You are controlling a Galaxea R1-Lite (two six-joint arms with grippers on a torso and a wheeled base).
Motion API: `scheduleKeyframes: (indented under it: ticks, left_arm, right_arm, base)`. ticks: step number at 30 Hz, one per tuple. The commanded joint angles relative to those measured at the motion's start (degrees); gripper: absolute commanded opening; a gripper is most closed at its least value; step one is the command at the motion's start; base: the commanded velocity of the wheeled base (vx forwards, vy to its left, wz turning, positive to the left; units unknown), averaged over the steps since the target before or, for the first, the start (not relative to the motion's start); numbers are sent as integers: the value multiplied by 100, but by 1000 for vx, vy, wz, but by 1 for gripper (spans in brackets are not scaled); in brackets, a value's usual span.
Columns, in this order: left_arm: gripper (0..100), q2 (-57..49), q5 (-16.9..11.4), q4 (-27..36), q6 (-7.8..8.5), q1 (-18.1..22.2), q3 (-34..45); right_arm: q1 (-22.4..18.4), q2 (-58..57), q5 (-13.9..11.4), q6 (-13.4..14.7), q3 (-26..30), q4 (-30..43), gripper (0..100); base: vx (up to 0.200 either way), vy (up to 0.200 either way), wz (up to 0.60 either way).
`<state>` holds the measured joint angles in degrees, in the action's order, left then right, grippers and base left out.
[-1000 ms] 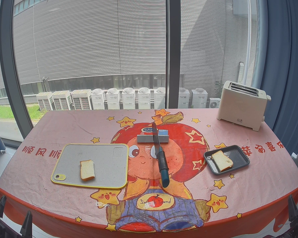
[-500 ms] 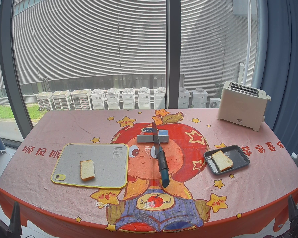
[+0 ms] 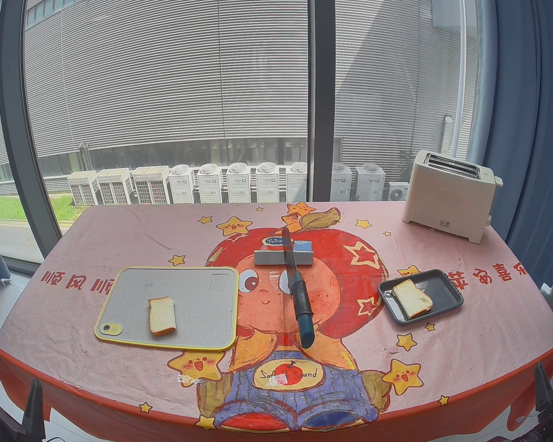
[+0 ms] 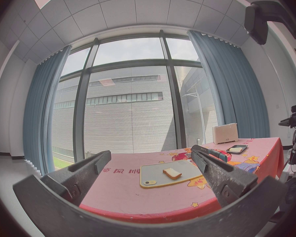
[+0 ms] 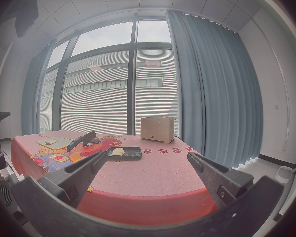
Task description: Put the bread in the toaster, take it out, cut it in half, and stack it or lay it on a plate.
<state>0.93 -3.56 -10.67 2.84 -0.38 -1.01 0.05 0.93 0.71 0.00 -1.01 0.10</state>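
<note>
One half slice of bread [image 3: 161, 315] lies on the grey, yellow-rimmed cutting board [image 3: 196, 293] at the table's left. Another bread piece [image 3: 411, 298] rests in the dark rectangular plate [image 3: 443, 285] at the right. The blue-handled knife [image 3: 298, 293] lies in the middle, its blade across a small grey rest [image 3: 283, 256]. The cream toaster [image 3: 450, 194] stands at the back right, slots empty. My left gripper [image 4: 150, 153] hangs open off the table's near-left edge, holding nothing. My right gripper [image 5: 147, 155] is open and empty off the near-right corner.
A printed pink cloth [image 3: 166, 234] covers the table, hanging over its near edge. A large window runs behind it, with blue curtains [image 3: 528, 124] at the right.
In the head view my left gripper has slid a little to the left along the bottom edge. The right gripper and everything on the table have stayed put.
</note>
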Motion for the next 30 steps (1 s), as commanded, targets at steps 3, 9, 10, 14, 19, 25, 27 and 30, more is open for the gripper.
scheduleKeyframes:
  ticks: [3,9,10,14,19,25,27,30]
  left_arm:
    - [100,48,-13,-304,6,-15,101]
    - [100,988,-13,-1166,-3,-6,101]
    - [100,1138,-13,-1306,-3,-6,101]
    - [100,1692,-13,-1843,6,-6,101]
    - [100,2236,-31,-2185,41,-6,101]
    - [100,2562,-83,-2229,50,-15,101]
    - [100,2693,-92,-2238,50,-24,101]
    - [100,2878,-101,-2247,76,-33,101]
  right_arm:
    - [4,-93,0,9,101,-1,100]
    - [4,-93,0,9,101,-1,100]
    - [4,-93,0,9,101,-1,100]
    - [4,-93,0,9,101,-1,100]
    - [4,-93,0,9,101,-1,100]
    - [4,-93,0,9,101,-1,100]
    - [4,-93,0,9,101,-1,100]
    - [4,-93,0,9,101,-1,100]
  base:
    - [0,0,0]
    - [0,0,0]
    - [0,0,0]
    - [0,0,0]
    - [0,0,0]
    - [0,0,0]
    - [0,0,0]
    - [0,0,0]
